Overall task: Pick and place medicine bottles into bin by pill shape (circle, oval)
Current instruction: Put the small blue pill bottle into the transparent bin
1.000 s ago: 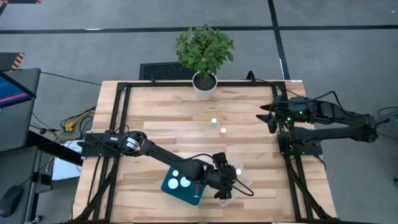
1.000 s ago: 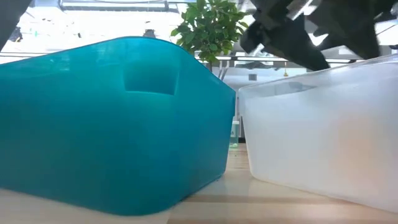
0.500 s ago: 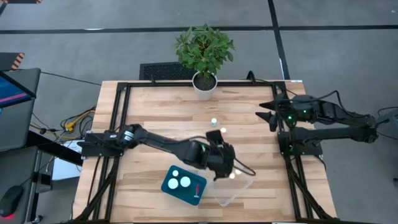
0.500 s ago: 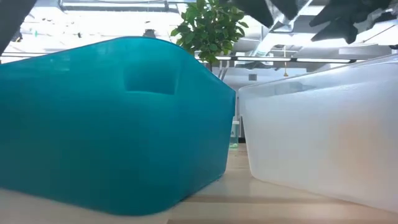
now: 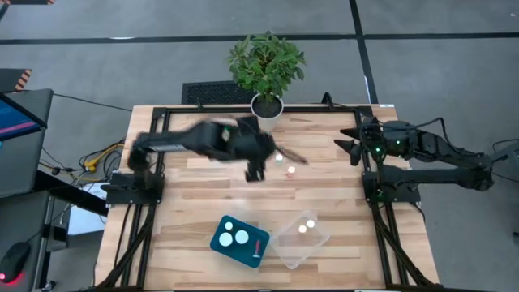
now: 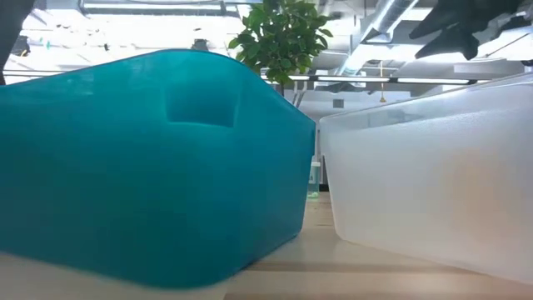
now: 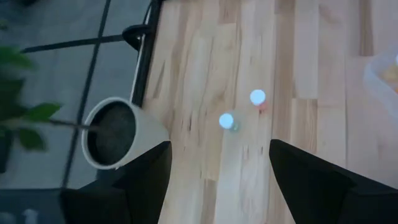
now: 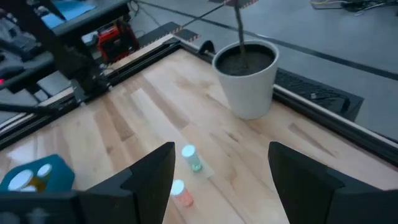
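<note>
Two medicine bottles with white caps stand on the table's far middle: a greenish one [image 5: 278,158] [image 7: 226,121] [image 8: 189,154] and a pinkish one [image 5: 290,171] [image 7: 257,98] [image 8: 178,189]. My left gripper [image 5: 256,167] [image 7: 217,174] is open and empty, blurred, above the table just left of them. The teal bin [image 5: 240,240] holds three white-capped bottles. The clear bin [image 5: 302,236] holds two more. My right gripper [image 5: 347,151] [image 8: 221,180] is open and empty, raised at the right rail.
A potted plant [image 5: 266,66] in a white pot [image 7: 115,132] [image 8: 245,78] stands at the far edge, close behind the two loose bottles. A black frame [image 5: 162,122] runs around the table. In the low view the teal bin [image 6: 150,158] and clear bin [image 6: 433,175] fill the foreground.
My left gripper has swung from over the clear bin at the near side up and toward the far edge, ending beside the two loose bottles. The clear bin, hidden under the arm before, now shows two caps inside.
</note>
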